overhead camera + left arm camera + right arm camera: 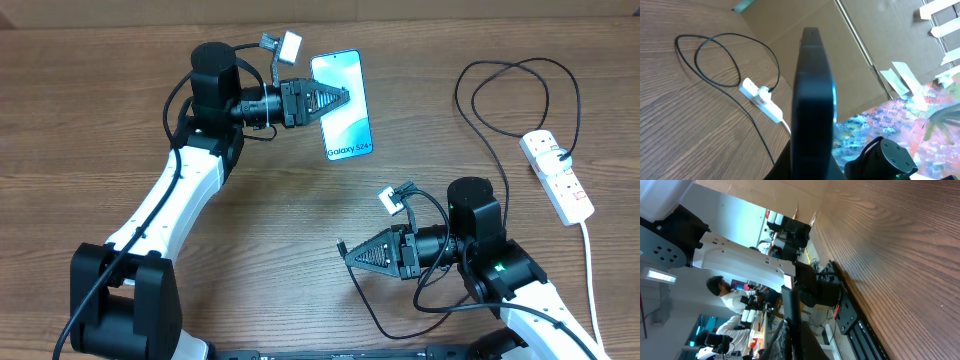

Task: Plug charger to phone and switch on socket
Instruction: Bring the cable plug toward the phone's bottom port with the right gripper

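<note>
Phone (345,130), clamped in left fingers (322,100), aims its lower end down-frame toward charger plug (341,245) pinched in right fingers (380,255).

Slim blue-screened smartphone (342,105) faces up, far-centre; white power strip (557,175) lies right, thin black charger cable (457,92) looped beside it.
</note>
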